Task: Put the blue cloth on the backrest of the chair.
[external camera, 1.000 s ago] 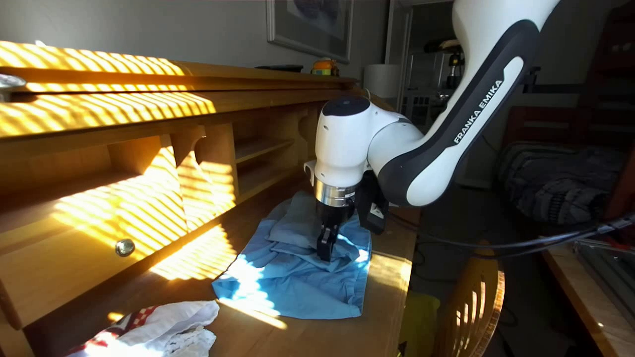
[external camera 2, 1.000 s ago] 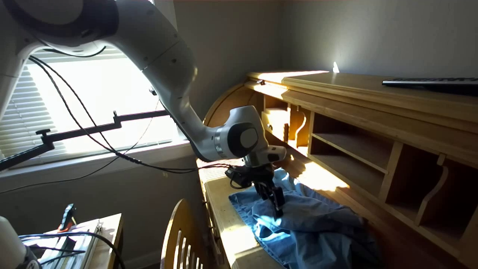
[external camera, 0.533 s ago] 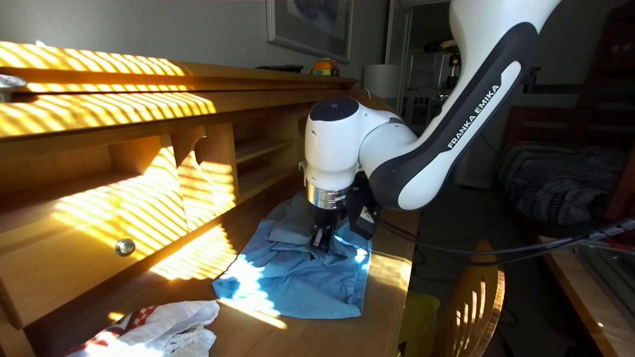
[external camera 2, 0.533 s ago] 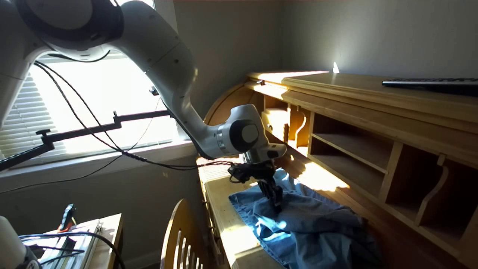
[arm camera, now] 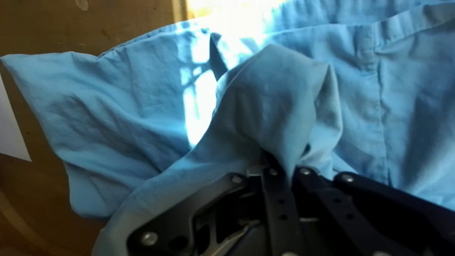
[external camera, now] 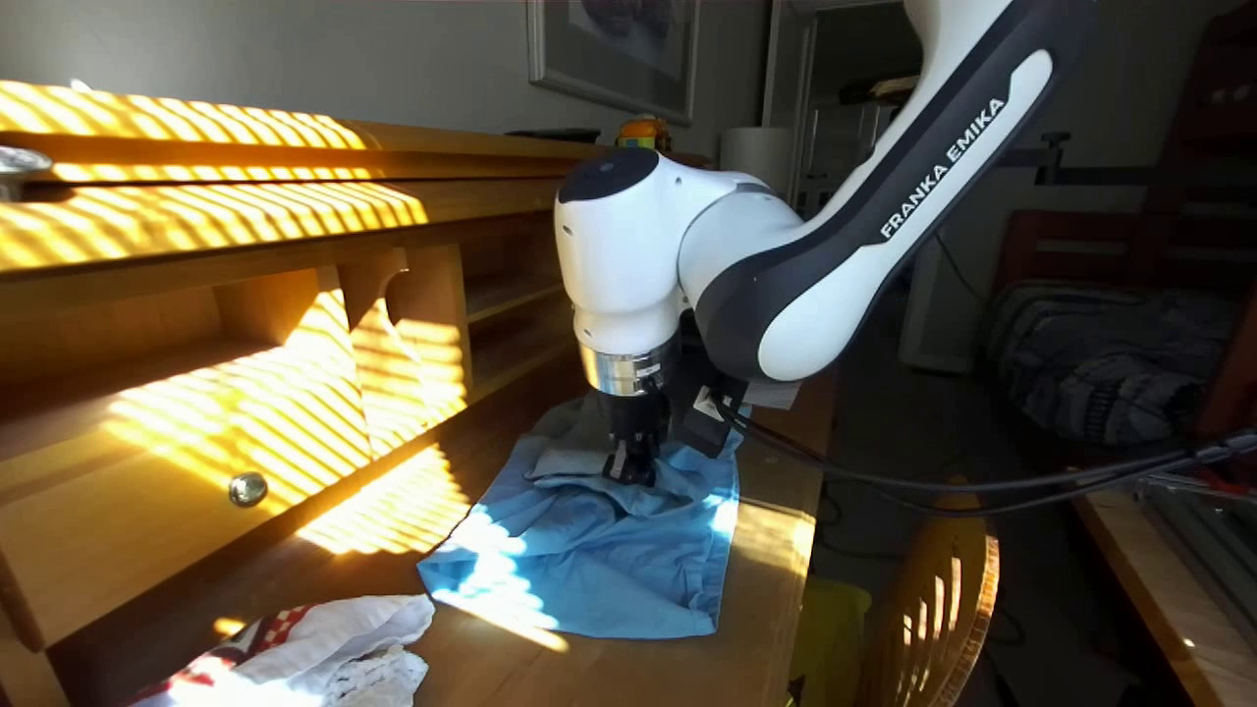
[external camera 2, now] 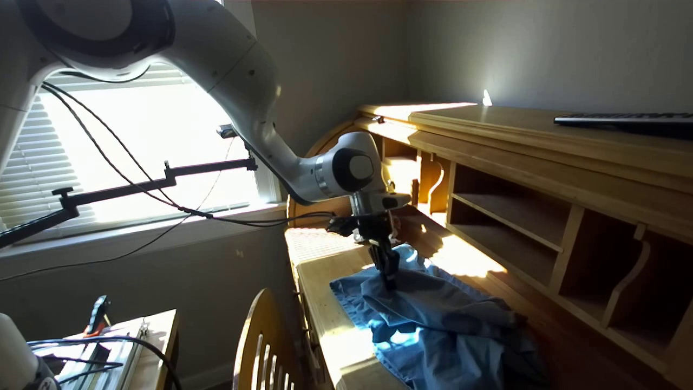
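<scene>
Pinched a puckered fold of the blue cloth [arm camera: 270, 103] between the clenched fingers [arm camera: 282, 209] of the gripper [arm camera: 289, 174], in close-up in the wrist view. Pointed downward in both exterior views, at the end of the white arm [external camera: 741, 241], just beside slack black cables [external camera: 943, 486]. Had the rest of the cloth spread, wrinkled and partly heaped, over the wooden desk [external camera: 609, 678], close to the front edge and lit brightly in patches. Had a white cloth with red checks [external camera: 344, 633] just beside one blue corner, in an exterior view, and faced shelved compartments [external camera 2: 514, 214] along the back. Had cloth and gripper alike apart from the chair [external camera 2: 270, 319], seen in both exterior views near the desk's front edge and showing a slatted wooden backrest [external camera: 943, 538]. Took in a yellow object [external camera: 830, 628], too hidden to identify, between chair and desk, and a flat dark object [external camera 2: 628, 123] atop the desk. Included, farther off, a bright window [external camera 2: 157, 146] with blinds [external camera 2: 32, 162] and a framed picture [external camera: 628, 59] on the wall [external camera: 295, 59].
</scene>
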Robot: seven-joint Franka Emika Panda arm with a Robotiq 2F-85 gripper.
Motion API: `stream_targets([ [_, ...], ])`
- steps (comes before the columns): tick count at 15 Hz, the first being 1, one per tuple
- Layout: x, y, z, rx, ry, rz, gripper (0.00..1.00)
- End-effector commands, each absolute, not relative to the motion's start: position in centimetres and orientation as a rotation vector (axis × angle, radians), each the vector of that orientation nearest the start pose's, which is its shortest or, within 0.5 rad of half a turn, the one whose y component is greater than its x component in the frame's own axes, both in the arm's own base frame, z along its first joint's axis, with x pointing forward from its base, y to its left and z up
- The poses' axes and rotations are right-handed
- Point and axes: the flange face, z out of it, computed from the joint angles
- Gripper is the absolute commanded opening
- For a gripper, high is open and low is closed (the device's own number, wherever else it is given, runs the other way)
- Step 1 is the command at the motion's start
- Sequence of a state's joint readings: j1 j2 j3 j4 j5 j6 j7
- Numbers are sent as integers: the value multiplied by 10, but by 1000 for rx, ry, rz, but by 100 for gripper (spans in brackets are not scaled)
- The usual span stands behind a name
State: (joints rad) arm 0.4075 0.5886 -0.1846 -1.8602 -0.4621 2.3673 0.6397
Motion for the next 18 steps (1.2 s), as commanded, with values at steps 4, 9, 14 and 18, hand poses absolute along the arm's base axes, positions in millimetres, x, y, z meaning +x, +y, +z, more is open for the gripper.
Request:
stream_targets([
  [4,625,175,298,-3352,148,-183,0],
  [9,637,149,389,-3165,344,-332,0],
  [14,632,79,431,-3090,618,-464,0],
  [18,626,53,437,-3078,652,-479,0],
])
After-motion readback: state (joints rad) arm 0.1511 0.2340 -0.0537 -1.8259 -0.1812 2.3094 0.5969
